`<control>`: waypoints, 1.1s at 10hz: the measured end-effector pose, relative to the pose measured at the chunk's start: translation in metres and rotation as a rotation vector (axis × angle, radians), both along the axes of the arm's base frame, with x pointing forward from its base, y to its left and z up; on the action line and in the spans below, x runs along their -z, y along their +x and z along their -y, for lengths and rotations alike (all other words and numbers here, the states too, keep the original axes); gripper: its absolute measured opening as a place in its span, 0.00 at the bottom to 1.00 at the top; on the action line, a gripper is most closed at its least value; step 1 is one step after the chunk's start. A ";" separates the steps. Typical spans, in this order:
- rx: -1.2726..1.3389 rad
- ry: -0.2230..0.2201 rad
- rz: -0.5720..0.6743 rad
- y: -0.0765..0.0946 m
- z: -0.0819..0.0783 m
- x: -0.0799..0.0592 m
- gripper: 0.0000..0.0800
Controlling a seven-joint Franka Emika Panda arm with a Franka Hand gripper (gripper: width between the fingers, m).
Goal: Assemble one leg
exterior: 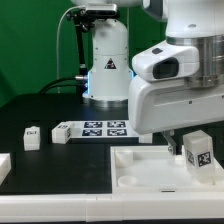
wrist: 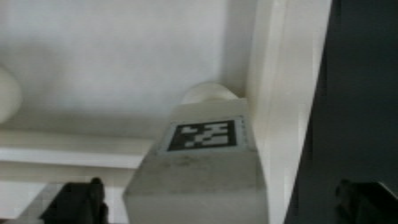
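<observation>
The far side of the scene was closed off by a plain green backdrop (exterior: 30,45), observed mainly at the exterior view's left and upper part. Its colour was flat and uniform. The bench (exterior: 60,170) was matt black and extended from the foot of the backdrop to the near edge of the exterior view. The marker board (exterior: 100,128) lay flat on the bench, toward the far side and near the middle of the view. Lighting was bright and even, and shadows on the bench were soft and short. The wrist view gave nothing of the room that could be told with certainty.
</observation>
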State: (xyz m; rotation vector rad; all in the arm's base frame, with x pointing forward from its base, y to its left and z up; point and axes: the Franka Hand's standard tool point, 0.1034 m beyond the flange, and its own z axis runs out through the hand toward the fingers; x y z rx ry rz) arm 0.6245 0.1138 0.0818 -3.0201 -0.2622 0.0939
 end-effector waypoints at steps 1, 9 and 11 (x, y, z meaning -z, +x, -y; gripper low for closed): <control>0.000 0.000 0.000 0.000 0.000 0.000 0.78; 0.198 -0.010 -0.021 0.000 -0.001 0.000 0.36; 0.503 -0.043 -0.046 -0.001 -0.002 0.001 0.36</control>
